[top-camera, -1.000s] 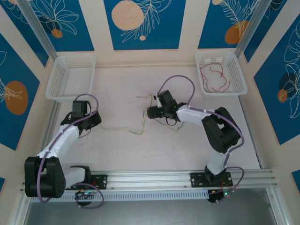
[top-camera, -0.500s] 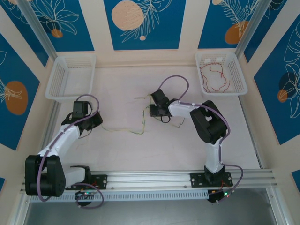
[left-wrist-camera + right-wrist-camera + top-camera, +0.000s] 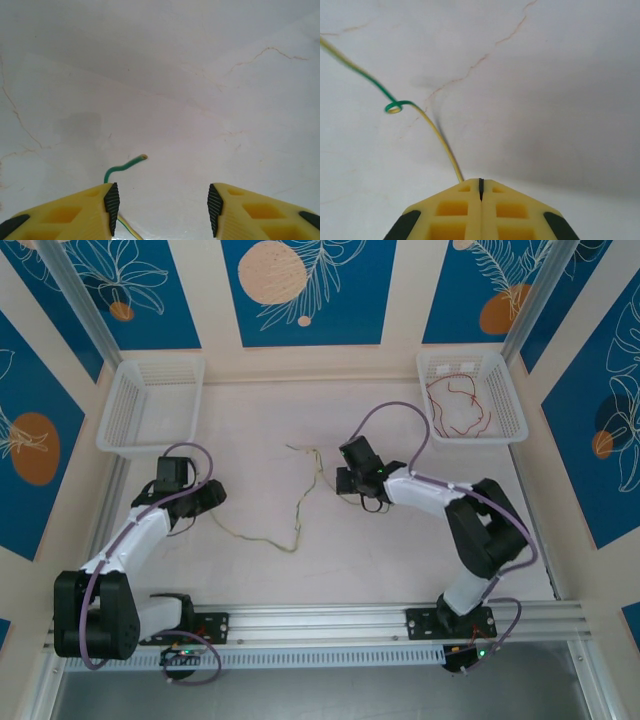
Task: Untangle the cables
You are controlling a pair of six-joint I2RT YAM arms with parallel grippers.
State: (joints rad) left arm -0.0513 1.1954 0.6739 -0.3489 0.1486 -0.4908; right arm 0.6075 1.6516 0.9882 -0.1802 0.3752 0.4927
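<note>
Right arm (image 3: pixel 430 488) stretches leftward, right tool (image 3: pixel 480 181) pinching a green-yellow cable (image 3: pixel 442 147).

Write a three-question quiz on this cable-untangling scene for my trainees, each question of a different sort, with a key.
1. True or false: the right gripper is shut on a green-and-yellow cable.
2. Where does the red cable lie? A) on the table between the arms. B) in the far right basket. C) in the far left basket.
3. Fill in the gap: the jaws of the left gripper stand ____, with nothing between them and a green cable end lying just ahead of one finger.

Key: 1 true; 2 B; 3 open.
</note>
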